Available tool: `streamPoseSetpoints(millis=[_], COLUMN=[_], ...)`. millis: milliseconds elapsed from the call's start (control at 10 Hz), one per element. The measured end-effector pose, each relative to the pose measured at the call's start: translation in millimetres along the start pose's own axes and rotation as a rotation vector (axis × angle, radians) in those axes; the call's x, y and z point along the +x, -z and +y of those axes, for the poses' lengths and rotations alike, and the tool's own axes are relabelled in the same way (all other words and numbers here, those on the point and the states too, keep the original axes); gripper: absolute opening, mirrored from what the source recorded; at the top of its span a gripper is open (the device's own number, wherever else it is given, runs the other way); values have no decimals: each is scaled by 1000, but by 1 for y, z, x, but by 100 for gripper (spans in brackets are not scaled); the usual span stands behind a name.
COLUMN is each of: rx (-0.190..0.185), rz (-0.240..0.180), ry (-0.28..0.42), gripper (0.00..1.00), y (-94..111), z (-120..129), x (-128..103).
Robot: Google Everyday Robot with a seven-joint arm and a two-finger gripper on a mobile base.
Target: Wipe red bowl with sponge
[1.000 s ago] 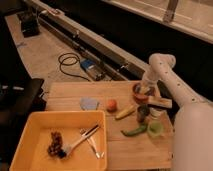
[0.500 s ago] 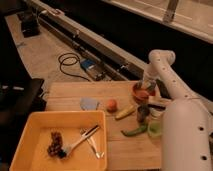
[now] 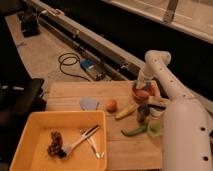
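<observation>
The red bowl [image 3: 142, 94] sits near the far right of the wooden table [image 3: 70, 95], and only part of its orange-red rim shows. My gripper [image 3: 139, 87] comes down from the white arm's elbow [image 3: 157, 57] and sits right over the bowl's far-left side. The gripper covers part of the bowl. A pale blue sponge-like piece shows left of the orange fruit.
A flat pale grey-blue patch [image 3: 90, 104], an orange fruit [image 3: 112, 105], a yellow banana [image 3: 125, 112], a dark can [image 3: 143, 114], a green pepper [image 3: 133, 131] and a green cup [image 3: 155, 129] lie around the bowl. A big yellow tub [image 3: 30, 125] with utensils stands front left. My white arm [image 3: 182, 135] fills the right.
The gripper has shifted slightly left and farther back over the bowl. The arm's lower body now fills more of the lower right. Objects on the table have not moved.
</observation>
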Motion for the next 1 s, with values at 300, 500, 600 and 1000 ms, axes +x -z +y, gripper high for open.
streamPoseSetpoints(millis=[300, 500, 600, 1000], rx=[-33, -45, -51, -41], rz=[-31, -33, -25, 34], ry=[11, -16, -27, -83], gripper=[0, 0, 0, 0], y=[-6, -5, -2, 8], z=[18, 25, 28, 28], x=[-15, -6, 3, 43])
